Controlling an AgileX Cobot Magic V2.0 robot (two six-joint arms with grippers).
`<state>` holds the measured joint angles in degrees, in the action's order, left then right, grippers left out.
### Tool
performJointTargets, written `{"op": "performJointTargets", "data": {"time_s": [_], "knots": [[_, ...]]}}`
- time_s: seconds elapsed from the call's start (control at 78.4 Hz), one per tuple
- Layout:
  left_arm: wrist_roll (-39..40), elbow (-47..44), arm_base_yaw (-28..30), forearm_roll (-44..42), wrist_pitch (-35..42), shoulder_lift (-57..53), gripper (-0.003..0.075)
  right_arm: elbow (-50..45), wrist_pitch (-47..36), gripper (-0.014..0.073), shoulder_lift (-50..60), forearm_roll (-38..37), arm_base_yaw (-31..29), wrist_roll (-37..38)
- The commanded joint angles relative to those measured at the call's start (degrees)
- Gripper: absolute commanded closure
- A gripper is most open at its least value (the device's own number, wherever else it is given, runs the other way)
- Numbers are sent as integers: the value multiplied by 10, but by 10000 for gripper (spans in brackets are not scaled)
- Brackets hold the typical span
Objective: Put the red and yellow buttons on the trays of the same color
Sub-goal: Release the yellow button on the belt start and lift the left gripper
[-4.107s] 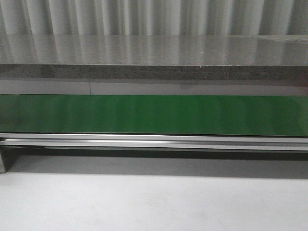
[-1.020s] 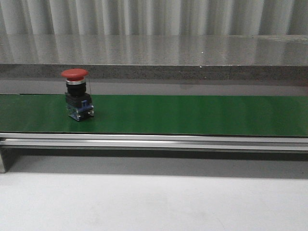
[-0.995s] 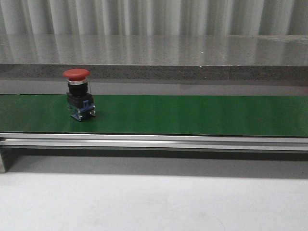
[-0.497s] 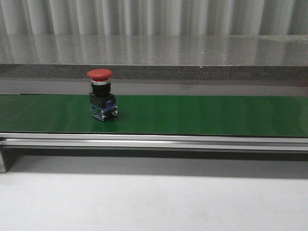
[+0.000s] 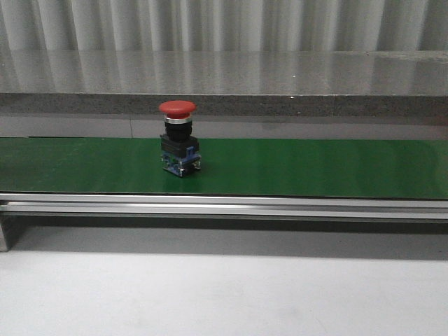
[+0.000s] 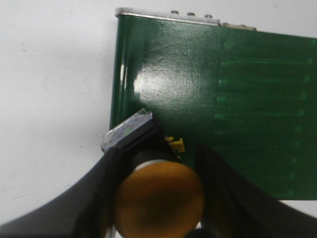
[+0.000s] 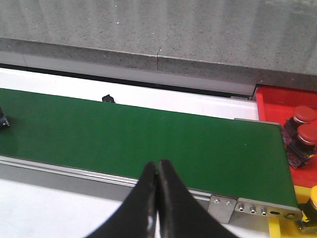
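A red button [image 5: 178, 137] with a black body stands upright on the green conveyor belt [image 5: 315, 168], left of the middle; neither gripper shows in the front view. My left gripper [image 6: 157, 161] is shut on a yellow button [image 6: 158, 198], held over the belt's end [image 6: 198, 89]. My right gripper [image 7: 157, 166] is shut on nothing, hanging above the belt's near rail [image 7: 74, 168]. Past the belt's other end sits the red tray [image 7: 277, 101] holding two red buttons [image 7: 303, 114] [image 7: 309, 133]. The yellow tray [image 7: 280, 227] beside it holds a yellow button [image 7: 312, 198].
A grey stone ledge [image 5: 224, 77] runs behind the belt, with a metal rail [image 5: 224, 204] along its front. White table surface [image 5: 224, 294] lies in front. A small dark part [image 7: 107, 98] lies behind the belt.
The belt was empty earlier. The red button then appeared at the left and has ridden rightward along the belt, still upright.
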<state>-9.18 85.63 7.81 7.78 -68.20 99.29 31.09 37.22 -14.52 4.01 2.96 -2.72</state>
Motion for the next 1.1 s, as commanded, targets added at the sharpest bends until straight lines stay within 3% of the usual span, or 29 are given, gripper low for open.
{"op": "performJointTargets", "data": {"time_s": [0.0,0.204,0.268,0.344,0.446,0.561,0.842,1.084], "knots": [[-1,15,-17,-3,-4,-18,741,14,-40,660,-6,-2,1,-4],[5,15,-27,5,-10,1,738,14,-40,660,-6,-2,1,-4],[5,15,-27,18,-10,6,703,14,-40,660,-6,-2,1,-4],[5,15,-27,37,-10,11,612,14,-40,660,-6,-2,1,-4],[7,15,-27,44,-3,21,339,14,-40,660,-6,-2,1,-4],[8,15,-27,49,10,20,230,14,-40,660,-6,-2,1,-4],[2,16,-43,68,43,3,213,14,-40,660,-6,-2,1,-4],[-16,4,-105,34,145,-85,261,14,-40,660,-6,-2,1,-4]]}}
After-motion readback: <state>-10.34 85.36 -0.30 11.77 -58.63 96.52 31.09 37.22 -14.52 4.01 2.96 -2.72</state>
